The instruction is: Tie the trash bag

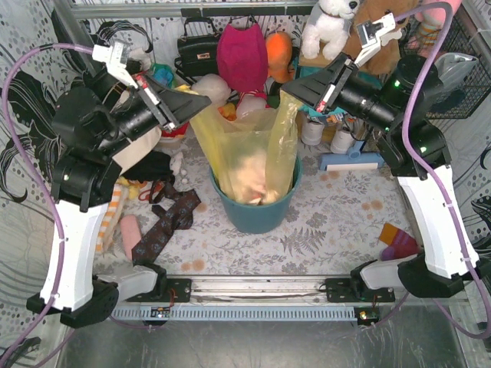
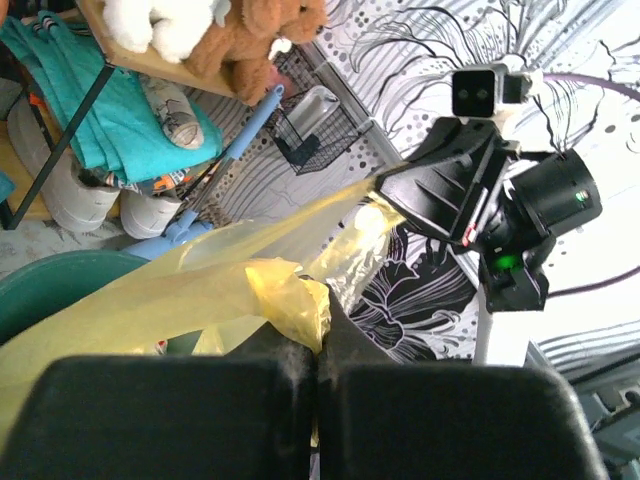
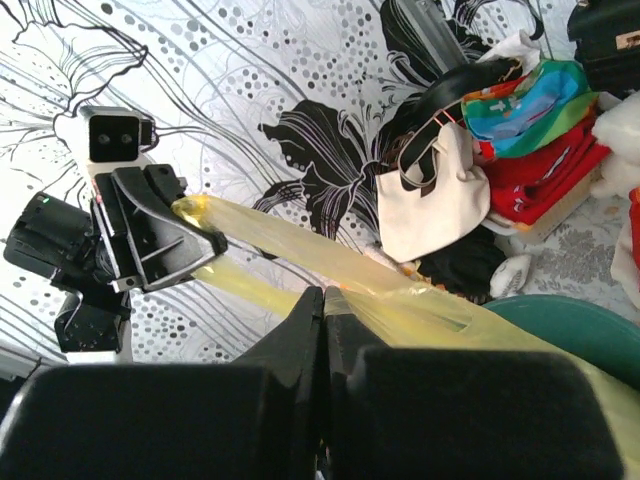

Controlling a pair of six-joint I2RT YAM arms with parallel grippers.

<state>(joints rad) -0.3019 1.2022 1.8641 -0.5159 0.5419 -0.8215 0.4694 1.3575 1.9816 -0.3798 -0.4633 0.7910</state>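
The trash bag (image 1: 244, 157) is thin yellow-green plastic with crumpled white paper showing through, and it stands inside a teal round bin (image 1: 253, 211) at mid-table. My left gripper (image 1: 204, 101) is shut on the bag's left top edge and holds it up. My right gripper (image 1: 287, 91) is shut on the bag's right top edge at about the same height. In the left wrist view the bunched plastic (image 2: 280, 295) sits pinched between the jaws. In the right wrist view a strip of the bag (image 3: 300, 240) stretches across to the other gripper.
Soft toys, a red cloth, a black handbag (image 1: 197, 50) and shoes crowd the back. A cream tote with dark straps (image 3: 435, 205), dark patterned cloth (image 1: 165, 222) and a pink item lie at the left. A blue brush (image 1: 349, 161) and coloured blocks (image 1: 397, 241) lie at the right.
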